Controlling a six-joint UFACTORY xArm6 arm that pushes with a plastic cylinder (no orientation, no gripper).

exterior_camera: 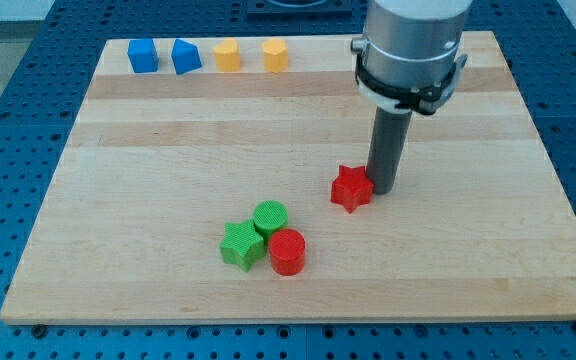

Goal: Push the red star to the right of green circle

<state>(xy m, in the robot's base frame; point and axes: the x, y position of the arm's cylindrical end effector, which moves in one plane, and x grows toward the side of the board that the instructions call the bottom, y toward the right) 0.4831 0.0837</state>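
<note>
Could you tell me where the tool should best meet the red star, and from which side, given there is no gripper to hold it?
It can only be pushed. My tip now touches the red star on the view's right. The star lies right of and above the green circle, so contact would probably suit better on the star's upper edge, pushing towards the view's bottom. A flat notch between two points should slip less.

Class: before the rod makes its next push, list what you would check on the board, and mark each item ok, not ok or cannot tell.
1. My tip beside the red star: ok, on its right; contact cannot tell.
2. Star right of green circle: ok, but higher up the view and apart.
3. Red cylinder touching circle: cannot tell.
4. Green star beside circle: ok.
5. Board edge far from star: ok.
</note>
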